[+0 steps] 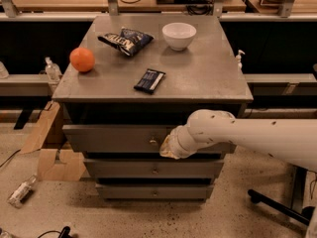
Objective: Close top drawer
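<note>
The top drawer [114, 138] is a wide grey metal drawer under the cabinet top, still pulled out a little, with a small central knob [153, 141]. My white arm reaches in from the right. My gripper [167, 148] presses against the drawer front just right of the knob. Its fingertips show beyond the arm's wrist.
On the cabinet top [208, 78] lie an orange [81, 59], a chip bag [124, 39], a white bowl [179, 35] and a dark snack bar [149, 80]. Two shallower drawers [153, 170] sit below. Cardboard [47, 143] and a bottle [21, 191] lie on the floor at left. A chair base [277, 205] stands at right.
</note>
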`<state>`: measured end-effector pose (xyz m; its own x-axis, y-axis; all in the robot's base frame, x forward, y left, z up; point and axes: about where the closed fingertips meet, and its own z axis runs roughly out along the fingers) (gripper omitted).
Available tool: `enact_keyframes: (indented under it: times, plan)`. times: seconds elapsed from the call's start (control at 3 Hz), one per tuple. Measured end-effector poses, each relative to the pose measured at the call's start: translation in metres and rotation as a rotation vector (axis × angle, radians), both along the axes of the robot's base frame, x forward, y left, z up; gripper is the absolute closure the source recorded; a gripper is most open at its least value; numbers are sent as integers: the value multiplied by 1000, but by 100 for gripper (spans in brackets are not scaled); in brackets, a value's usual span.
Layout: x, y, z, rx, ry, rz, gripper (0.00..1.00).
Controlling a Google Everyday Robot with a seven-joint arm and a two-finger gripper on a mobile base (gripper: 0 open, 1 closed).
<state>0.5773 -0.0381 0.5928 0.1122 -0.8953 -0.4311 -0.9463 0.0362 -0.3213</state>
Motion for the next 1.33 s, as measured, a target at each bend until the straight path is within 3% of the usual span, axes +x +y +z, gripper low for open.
enact_keyframes:
  times: [0.33,1.0,1.33]
  plan:
    - [6,4,-11,8,1,-13,100]
    - [23,6,-11,-19,-58,-91,100]
    - [24,7,-12,-16,-55,-101,100]
